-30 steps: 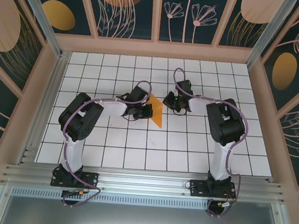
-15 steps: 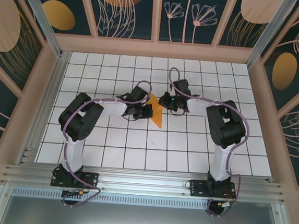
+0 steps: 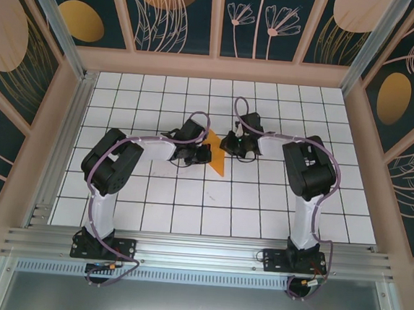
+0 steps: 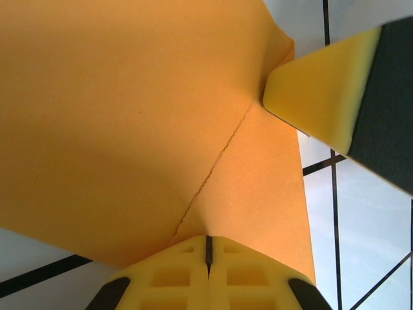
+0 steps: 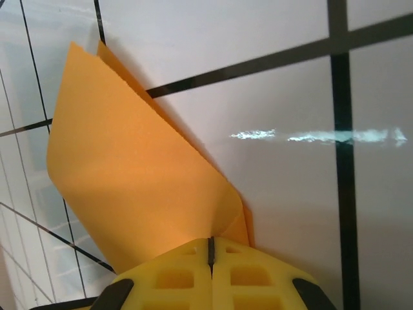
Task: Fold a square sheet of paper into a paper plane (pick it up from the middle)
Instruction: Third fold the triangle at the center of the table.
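In the middle of the bench (image 3: pixel 261 203), the folded orange paper (image 3: pixel 218 154) is held from one side: left fingers (image 4: pixel 169 276) pinch its left edge, closed right fingers (image 5: pixel 177 278) press on its right edge.

No text, label, brand, number or sign can be read anywhere. The square sheet of paper (image 3: pixel 218 158) is plain orange with no print on it. Around it, the table (image 3: pixel 261 203) carries nothing but a black grid on white tiles. The walls (image 3: pixel 176 14) behind the table bear only a drawn pattern of leaves, flowers and orange ovals.
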Motion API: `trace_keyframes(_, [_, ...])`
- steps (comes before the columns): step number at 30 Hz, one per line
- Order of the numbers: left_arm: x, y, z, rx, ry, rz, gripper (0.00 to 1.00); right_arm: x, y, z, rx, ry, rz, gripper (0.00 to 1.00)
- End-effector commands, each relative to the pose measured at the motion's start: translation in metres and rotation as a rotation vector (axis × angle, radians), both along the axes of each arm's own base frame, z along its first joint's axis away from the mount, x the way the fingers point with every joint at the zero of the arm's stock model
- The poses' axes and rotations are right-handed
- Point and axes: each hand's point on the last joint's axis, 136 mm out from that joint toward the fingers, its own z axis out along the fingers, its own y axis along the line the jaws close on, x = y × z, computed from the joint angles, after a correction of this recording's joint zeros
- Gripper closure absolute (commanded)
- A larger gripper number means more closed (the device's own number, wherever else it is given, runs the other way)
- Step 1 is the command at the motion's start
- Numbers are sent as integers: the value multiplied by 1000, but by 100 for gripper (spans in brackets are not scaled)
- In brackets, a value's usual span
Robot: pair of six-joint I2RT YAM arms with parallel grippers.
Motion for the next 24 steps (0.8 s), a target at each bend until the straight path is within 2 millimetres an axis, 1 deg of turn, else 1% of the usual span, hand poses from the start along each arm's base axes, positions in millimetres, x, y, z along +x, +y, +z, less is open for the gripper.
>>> trace_keyframes(1, [-40,45,-67,220,179,10,100,24,-23,-18,-48,6,-101,94])
trace_keyframes(4, [-41,46,-68,222,181,9,100,38,-31,-10,-53,-12,-158,93])
trace_keyframes(8, [-41,46,-68,222,181,10,100,54,-40,6,-74,-44,-224,92])
trace_keyframes(11, [-41,46,-67,221,178,12,100,60,-42,17,-94,-62,-247,92])
trace_keyframes(13, [-39,44,-67,212,177,18,100,57,-40,27,-84,-79,-230,92])
trace_keyframes(15, [-39,43,-66,203,178,24,100,46,-33,37,-72,-103,-183,92])
trace_keyframes(16, [-38,42,-65,199,179,29,100,37,-29,44,-60,-115,-147,92])
trace_keyframes(18, [-36,41,-63,191,176,37,100,15,-19,46,-31,-101,-66,92])
trace_keyframes(20, [-35,40,-61,184,172,43,100,-11,-10,42,-7,-58,6,92])
trace_keyframes(22, [-35,40,-61,183,171,51,100,-38,-5,33,7,-7,66,92])
trace_keyframes(24, [-35,41,-60,182,169,58,100,-56,-4,24,1,35,89,92])
